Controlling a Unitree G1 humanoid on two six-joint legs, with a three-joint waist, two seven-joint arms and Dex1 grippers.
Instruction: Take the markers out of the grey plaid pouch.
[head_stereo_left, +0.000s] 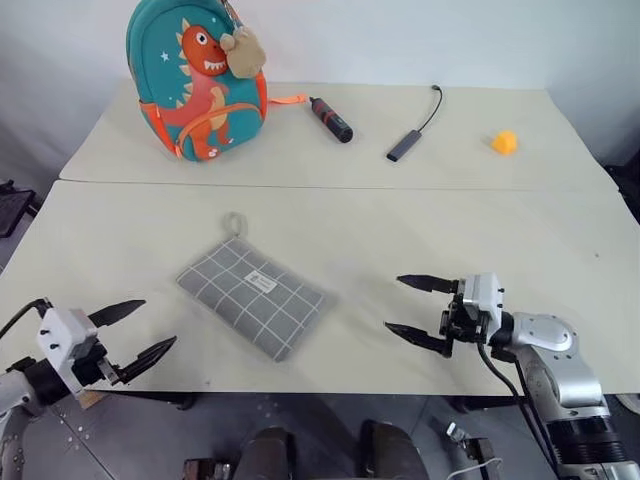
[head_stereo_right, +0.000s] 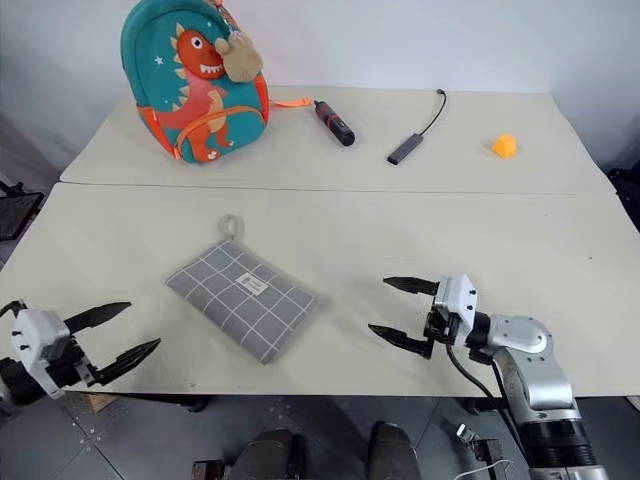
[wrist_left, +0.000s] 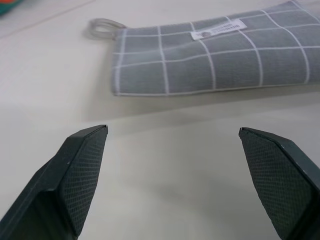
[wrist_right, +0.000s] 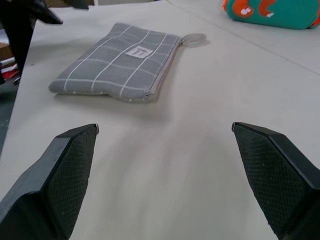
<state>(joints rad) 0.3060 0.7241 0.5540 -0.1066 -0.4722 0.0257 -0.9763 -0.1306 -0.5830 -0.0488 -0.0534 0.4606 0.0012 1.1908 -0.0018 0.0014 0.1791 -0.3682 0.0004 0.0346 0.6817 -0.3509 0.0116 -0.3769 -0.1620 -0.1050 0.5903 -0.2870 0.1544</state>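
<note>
The grey plaid pouch (head_stereo_left: 254, 293) lies flat and closed on the near table, its loop toward the back and its white label facing up. The markers are hidden. My left gripper (head_stereo_left: 137, 335) hangs open at the table's front left edge, pointing toward the pouch from a hand's width away. To the pouch's right, my right gripper (head_stereo_left: 417, 310) is open just above the table, pointing left at it. The pouch (wrist_left: 210, 55) fills the far part of the left wrist view, and the right wrist view shows the pouch (wrist_right: 120, 62) beyond the open fingers.
A teal dinosaur backpack (head_stereo_left: 197, 78) stands at the back left. Beside it lies a black-and-red cylinder tool (head_stereo_left: 331, 119). Further right are a dark stick with a cord (head_stereo_left: 410, 140) and a small yellow object (head_stereo_left: 504, 142). A seam runs between the two tables.
</note>
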